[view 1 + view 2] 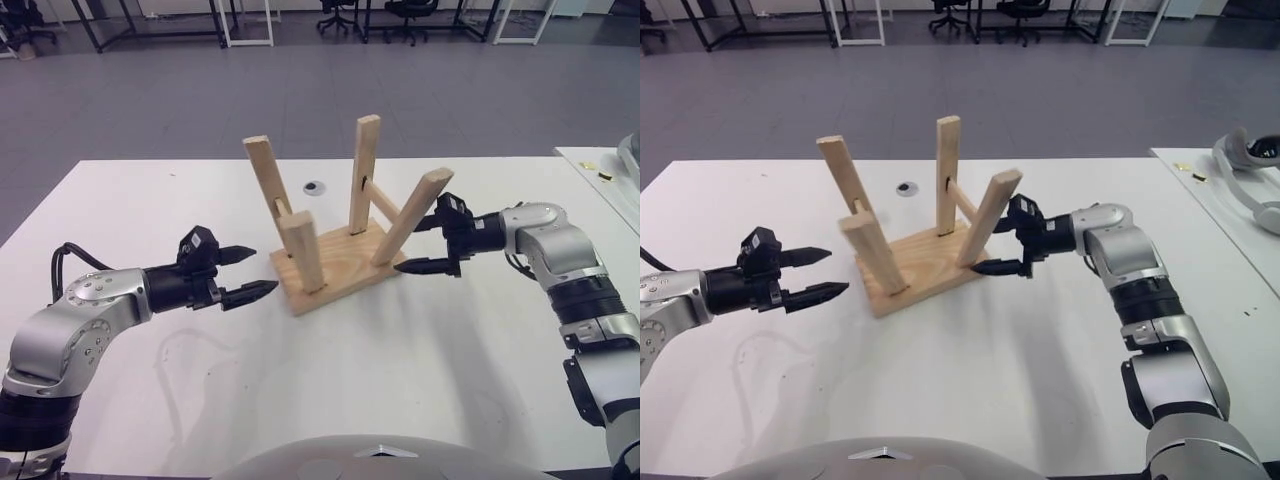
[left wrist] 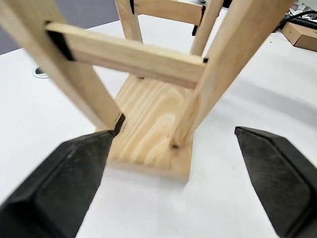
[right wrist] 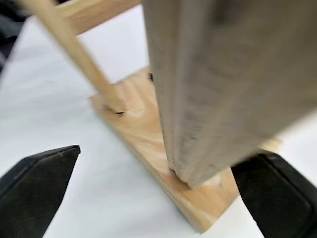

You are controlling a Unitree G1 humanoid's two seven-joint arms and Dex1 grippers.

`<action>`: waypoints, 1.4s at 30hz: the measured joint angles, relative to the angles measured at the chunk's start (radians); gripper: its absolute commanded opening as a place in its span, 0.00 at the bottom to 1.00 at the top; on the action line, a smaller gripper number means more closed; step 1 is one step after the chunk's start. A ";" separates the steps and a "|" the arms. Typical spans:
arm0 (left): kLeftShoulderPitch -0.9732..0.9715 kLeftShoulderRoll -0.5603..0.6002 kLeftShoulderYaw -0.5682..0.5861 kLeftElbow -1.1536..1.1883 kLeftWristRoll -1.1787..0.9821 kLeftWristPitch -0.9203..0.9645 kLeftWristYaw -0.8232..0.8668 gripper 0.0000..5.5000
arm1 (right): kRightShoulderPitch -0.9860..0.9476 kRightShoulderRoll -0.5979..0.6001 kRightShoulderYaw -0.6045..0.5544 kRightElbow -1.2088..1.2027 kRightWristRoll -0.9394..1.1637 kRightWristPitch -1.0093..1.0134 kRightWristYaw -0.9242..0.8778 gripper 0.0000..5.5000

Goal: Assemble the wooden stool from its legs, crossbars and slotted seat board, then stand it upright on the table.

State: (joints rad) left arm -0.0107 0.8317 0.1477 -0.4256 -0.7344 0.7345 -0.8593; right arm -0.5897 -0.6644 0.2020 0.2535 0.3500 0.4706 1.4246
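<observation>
Left eye view: black right gripper point(image 1: 408, 247) gapes around a pale slanted wooden leg point(image 1: 418, 208), black left gripper point(image 1: 271, 270) gapes short of the flat wooden seat board point(image 1: 338, 262); tipping by that leg could unseat it.

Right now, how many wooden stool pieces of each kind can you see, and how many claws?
legs: 4
crossbars: 2
seat board: 1
claws: 2, the left claw and the right claw
total: 9
</observation>
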 measured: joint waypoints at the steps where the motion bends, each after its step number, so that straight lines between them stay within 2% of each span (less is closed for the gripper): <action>1: 0.003 -0.002 -0.001 -0.001 0.002 -0.001 0.001 0.82 | 0.012 -0.010 -0.001 -0.051 0.015 0.026 0.016 0.98; 7: 0.040 0.013 -0.013 0.015 0.040 -0.008 -0.043 0.82 | 0.095 -0.042 -0.011 -0.202 0.063 0.117 -0.016 0.98; 12: 0.071 0.057 -0.084 0.166 0.157 -0.089 -0.140 0.82 | 0.175 -0.010 -0.012 -0.284 0.090 0.180 -0.094 0.98; 18: -0.086 -0.064 -0.183 0.382 0.260 -0.266 -0.181 0.82 | 0.210 0.044 -0.001 -0.298 0.084 0.182 -0.187 0.98; 22: -0.104 -0.108 -0.231 0.405 0.267 -0.290 -0.235 0.82 | 0.210 0.107 0.025 -0.217 -0.002 0.099 -0.300 0.98; 26: -0.105 -0.137 -0.260 0.443 0.313 -0.373 -0.255 0.71 | 0.211 0.145 0.050 -0.163 -0.037 0.050 -0.327 0.86; 33: -0.124 -0.187 -0.247 0.585 0.386 -0.562 -0.245 0.52 | 0.216 0.163 0.074 -0.103 -0.046 0.013 -0.305 0.64; 42: -0.134 -0.289 -0.222 0.762 0.381 -0.737 -0.349 0.26 | 0.245 0.167 0.063 -0.075 -0.035 -0.015 -0.281 0.35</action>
State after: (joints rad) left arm -0.1444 0.5429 -0.0740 0.3367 -0.3538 -0.0023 -1.2081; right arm -0.3442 -0.4972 0.2646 0.1785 0.3151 0.4556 1.1435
